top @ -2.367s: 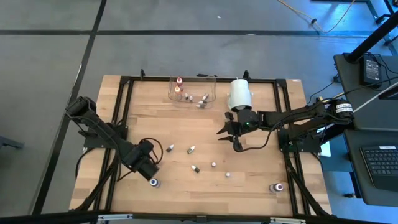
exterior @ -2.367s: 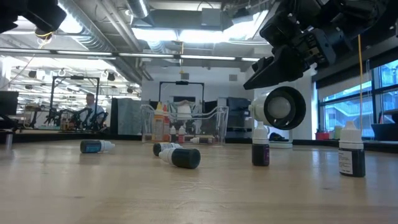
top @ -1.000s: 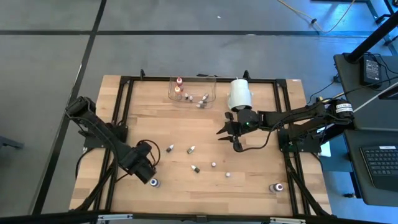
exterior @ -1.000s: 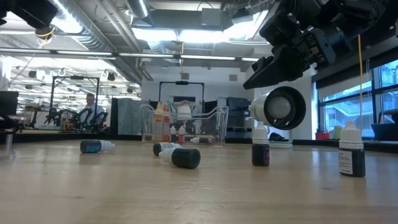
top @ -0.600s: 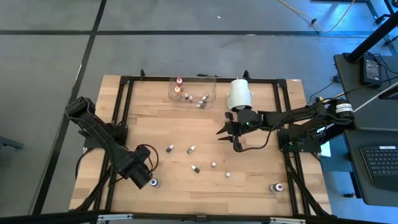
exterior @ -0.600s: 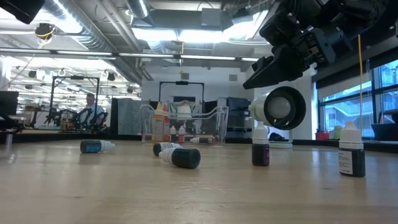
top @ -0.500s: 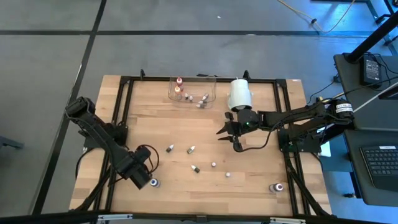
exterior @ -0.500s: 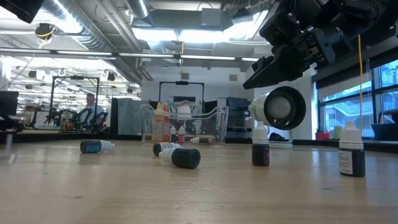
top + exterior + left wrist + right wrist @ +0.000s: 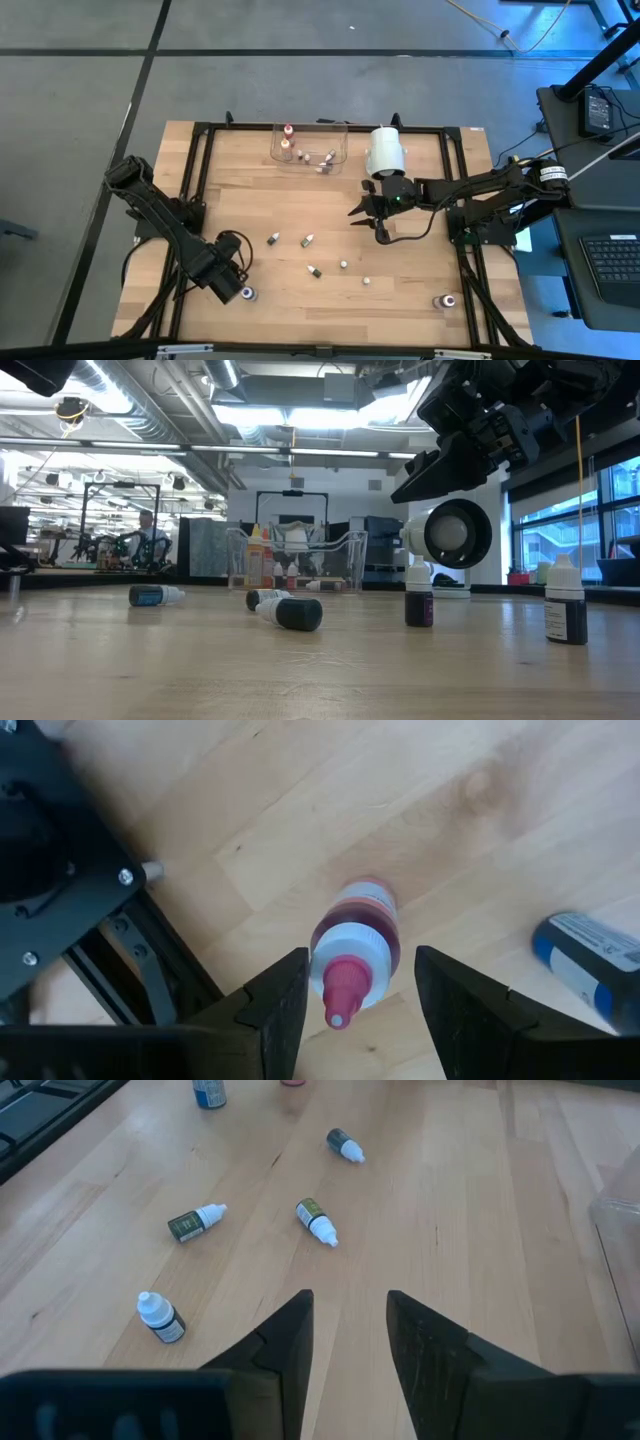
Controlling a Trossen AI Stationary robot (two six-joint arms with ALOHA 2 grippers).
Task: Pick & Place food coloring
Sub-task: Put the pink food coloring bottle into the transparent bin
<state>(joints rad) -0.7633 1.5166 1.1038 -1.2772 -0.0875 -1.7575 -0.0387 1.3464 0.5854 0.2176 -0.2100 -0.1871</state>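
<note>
A food coloring bottle with a red top [image 9: 366,910] stands upright on the wood near the table's near-left corner [image 9: 247,294]. My left gripper [image 9: 360,982] points down over it, open, one finger on each side of the bottle and a gap showing on both sides; in the high view the left gripper [image 9: 236,286] is right beside the bottle. Several small food coloring bottles [image 9: 307,240] lie scattered mid-table. My right gripper [image 9: 367,222] hangs open and empty above the table's middle right, looking at the scattered food coloring bottles [image 9: 318,1221].
A clear tray [image 9: 310,146] with a few bottles stands at the far edge, beside a big white cylinder [image 9: 385,150]. A blue-labelled bottle [image 9: 590,960] stands close to the red-topped one. Another upright bottle [image 9: 445,300] stands near right. A black frame rail [image 9: 150,950] runs close by.
My left gripper has shifted a little toward the table's near-left corner, coming over the upright red-topped bottle, and has stayed open. The bottles have not moved.
</note>
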